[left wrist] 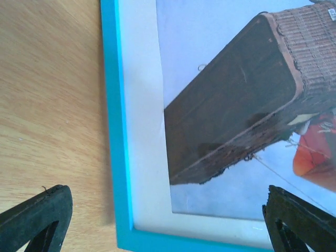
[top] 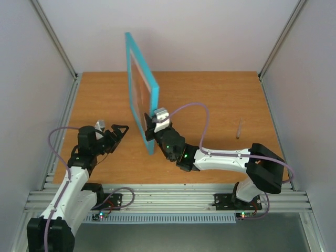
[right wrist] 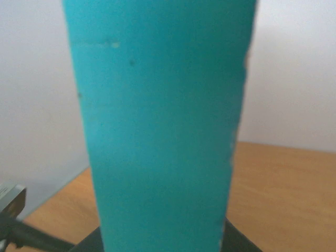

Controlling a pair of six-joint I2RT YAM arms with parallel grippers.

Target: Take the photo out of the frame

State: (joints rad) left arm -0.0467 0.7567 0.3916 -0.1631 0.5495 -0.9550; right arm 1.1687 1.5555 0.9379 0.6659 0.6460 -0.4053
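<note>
The frame (top: 148,79) is held upright on edge above the table (top: 220,100), clamped near the middle of its side edge by the right gripper (top: 152,126). Only in the left wrist view is the photo (left wrist: 236,105) seen clearly, seated inside the frame and bordered by a white mat (left wrist: 142,131). The right wrist view is filled by the blurred turquoise edge. The left gripper (top: 118,129) is left of the frame, jaws apart, nothing held.

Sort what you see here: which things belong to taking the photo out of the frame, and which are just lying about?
Belongs to the job: the photo; the frame, stood on edge; the right end effector clamping it; the left end effector, open.
Lying about: a small thin stick on the table, to the right.
</note>
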